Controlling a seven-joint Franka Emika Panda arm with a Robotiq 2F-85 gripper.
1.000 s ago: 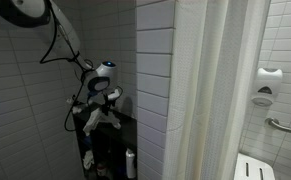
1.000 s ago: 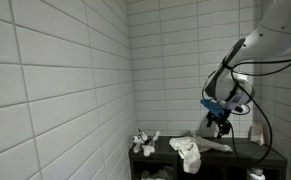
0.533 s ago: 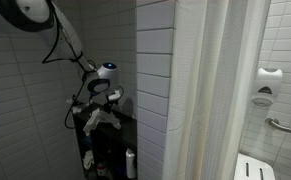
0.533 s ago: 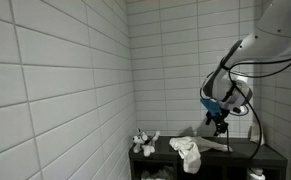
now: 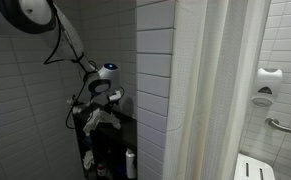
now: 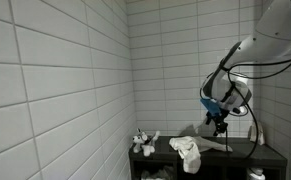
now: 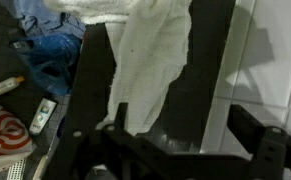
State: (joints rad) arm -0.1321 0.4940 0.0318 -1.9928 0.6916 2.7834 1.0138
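Observation:
My gripper [image 7: 175,135] hangs over a dark shelf top [image 6: 255,152] in a white-tiled corner. Its two fingers stand wide apart, open, with nothing between them. A white cloth [image 7: 150,50] lies spread on the shelf just ahead of the fingers, and its lower end reaches the left finger. In both exterior views the gripper [image 5: 105,100] [image 6: 218,120] is just above this cloth [image 5: 97,120] [image 6: 211,141]. The finger does not touch the cloth.
A second crumpled white cloth [image 6: 187,153] and a small white object [image 6: 143,141] lie further along the shelf. A white bottle [image 5: 131,162] stands below. A tiled wall edge [image 5: 155,90], a shower curtain [image 5: 225,90] and a fold-down seat [image 5: 250,168] are beside it. Blue fabric [image 7: 45,45] and small items [image 7: 43,115] lie below.
The gripper has shifted only very slightly over the cloth. The cloths on the shelf have not moved.

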